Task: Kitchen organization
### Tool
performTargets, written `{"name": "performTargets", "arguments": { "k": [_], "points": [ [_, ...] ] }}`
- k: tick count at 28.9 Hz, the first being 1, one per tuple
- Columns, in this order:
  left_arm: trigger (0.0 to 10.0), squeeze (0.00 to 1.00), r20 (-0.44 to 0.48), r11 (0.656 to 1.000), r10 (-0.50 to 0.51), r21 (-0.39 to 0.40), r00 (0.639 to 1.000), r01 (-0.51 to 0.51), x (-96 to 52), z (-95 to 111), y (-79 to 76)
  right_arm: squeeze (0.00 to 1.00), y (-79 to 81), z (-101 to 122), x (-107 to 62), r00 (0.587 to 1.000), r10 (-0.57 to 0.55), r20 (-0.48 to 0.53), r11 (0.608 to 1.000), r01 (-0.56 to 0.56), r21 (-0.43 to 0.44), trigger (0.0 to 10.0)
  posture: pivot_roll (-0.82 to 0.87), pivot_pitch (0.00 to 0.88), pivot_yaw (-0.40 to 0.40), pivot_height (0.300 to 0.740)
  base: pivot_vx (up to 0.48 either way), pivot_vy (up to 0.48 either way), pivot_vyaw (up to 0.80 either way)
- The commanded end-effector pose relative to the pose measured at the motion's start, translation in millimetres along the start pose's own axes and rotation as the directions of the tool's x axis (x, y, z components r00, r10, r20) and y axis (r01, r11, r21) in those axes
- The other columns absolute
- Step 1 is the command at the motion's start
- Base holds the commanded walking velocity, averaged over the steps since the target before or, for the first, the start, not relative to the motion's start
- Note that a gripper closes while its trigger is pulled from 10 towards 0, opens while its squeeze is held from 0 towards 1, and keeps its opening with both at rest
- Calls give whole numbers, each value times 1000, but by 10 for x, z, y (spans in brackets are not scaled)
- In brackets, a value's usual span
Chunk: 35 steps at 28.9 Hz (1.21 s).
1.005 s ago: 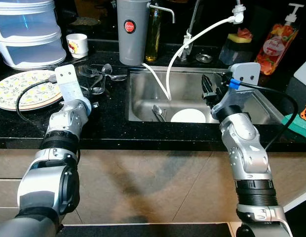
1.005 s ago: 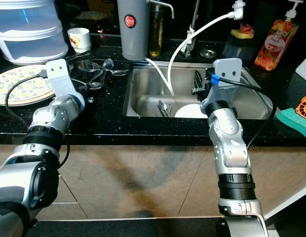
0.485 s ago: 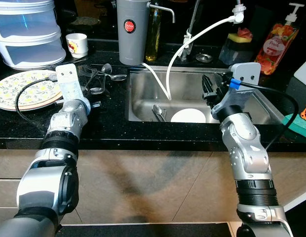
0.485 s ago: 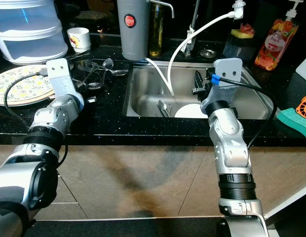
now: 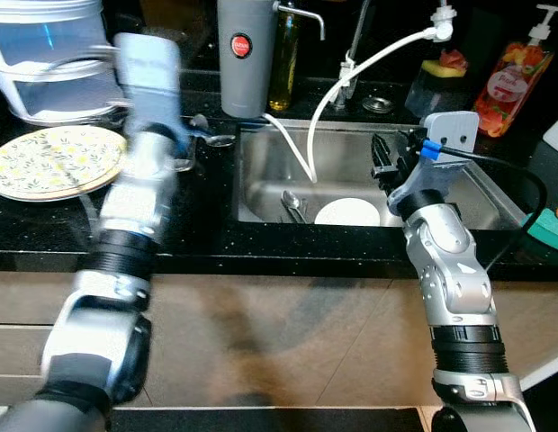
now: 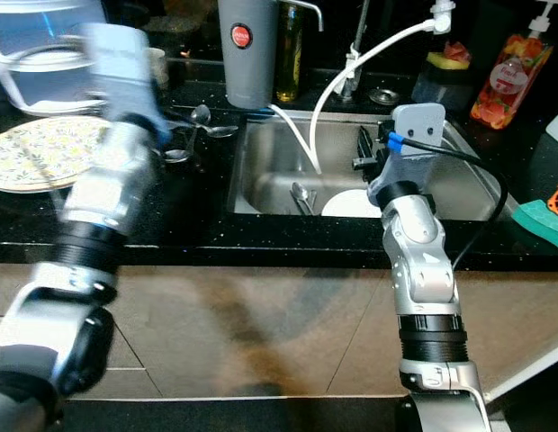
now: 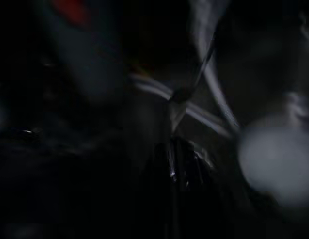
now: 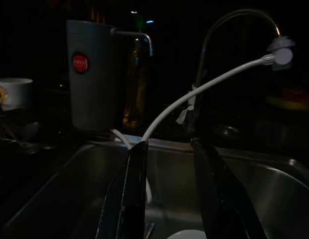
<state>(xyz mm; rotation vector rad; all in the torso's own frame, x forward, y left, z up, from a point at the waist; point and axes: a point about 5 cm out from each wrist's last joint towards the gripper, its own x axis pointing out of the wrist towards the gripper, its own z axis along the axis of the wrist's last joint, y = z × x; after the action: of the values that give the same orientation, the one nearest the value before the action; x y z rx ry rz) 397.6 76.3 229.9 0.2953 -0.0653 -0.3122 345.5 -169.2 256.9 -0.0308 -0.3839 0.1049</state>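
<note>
Black stone counter [image 5: 198,225] with a steel sink [image 5: 261,166] set into it. The right gripper [image 5: 387,162] hovers over the sink's right half, its two black fingers [image 8: 129,194] parted with a clear gap and holding nothing. Below it, at the basin floor, lie a white plate [image 5: 346,212] and, at its 9 o'clock, a spoon [image 5: 292,205]. The left arm [image 5: 139,180] appears motion-blurred above the counter; the left gripper's state cannot be told. A patterned plate [image 5: 49,160] sits at the far left, loose cutlery [image 5: 202,135] between it and the sink. At 12 o'clock stand a grey canister [image 5: 243,58] and a faucet with a white hose [image 5: 369,67].
</note>
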Motion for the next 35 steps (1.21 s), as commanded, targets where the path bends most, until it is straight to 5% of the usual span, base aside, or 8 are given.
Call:
{"name": "performTargets", "arguments": {
  "k": [1,4,5,9,10,14,22,35],
  "points": [
    [10000,0,-180,995,-37,82,983,52,3,-383,-188,0,-1,4,14,1000,-6,5,1000,6,-3,10000,-22,0,-32,740,0,0,0],
    [10000,0,-181,993,-58,95,982,76,15,-400,-265,0,2,11,10,1000,-7,9,1000,7,-4,10000,-29,0,-29,740,0,0,0],
    [10000,1000,-140,995,-71,66,988,81,27,-326,-262,0,-8,18,4,1000,-11,12,1000,11,-5,10000,-33,0,-23,740,0,0,0],
    [10000,1000,-20,997,-76,9,997,76,33,-100,-141,0,-36,30,-11,1000,-23,17,1000,24,-8,10000,-39,0,-16,740,0,0,0],
    [10000,0,28,998,-65,-18,998,65,29,5,-34,0,-50,35,-18,999,-30,19,1000,30,-9,10000,-40,0,-14,740,0,0,0],
    [10000,0,-54,980,103,176,993,-92,21,5,490,0,-60,34,-38,999,-42,20,999,42,-6,10000,-31,0,-5,740,0,0,0],
    [10000,0,-148,934,256,291,955,-205,-51,-116,887,0,-28,10,-61,999,-43,15,999,43,5,10000,-25,9,4,740,0,0,0],
    [10000,0,-311,912,250,395,917,-115,-134,-415,1016,0,-53,8,-95,999,-47,4,999,47,3,10000,-45,29,-6,740,0,0,0]
  ]
}}
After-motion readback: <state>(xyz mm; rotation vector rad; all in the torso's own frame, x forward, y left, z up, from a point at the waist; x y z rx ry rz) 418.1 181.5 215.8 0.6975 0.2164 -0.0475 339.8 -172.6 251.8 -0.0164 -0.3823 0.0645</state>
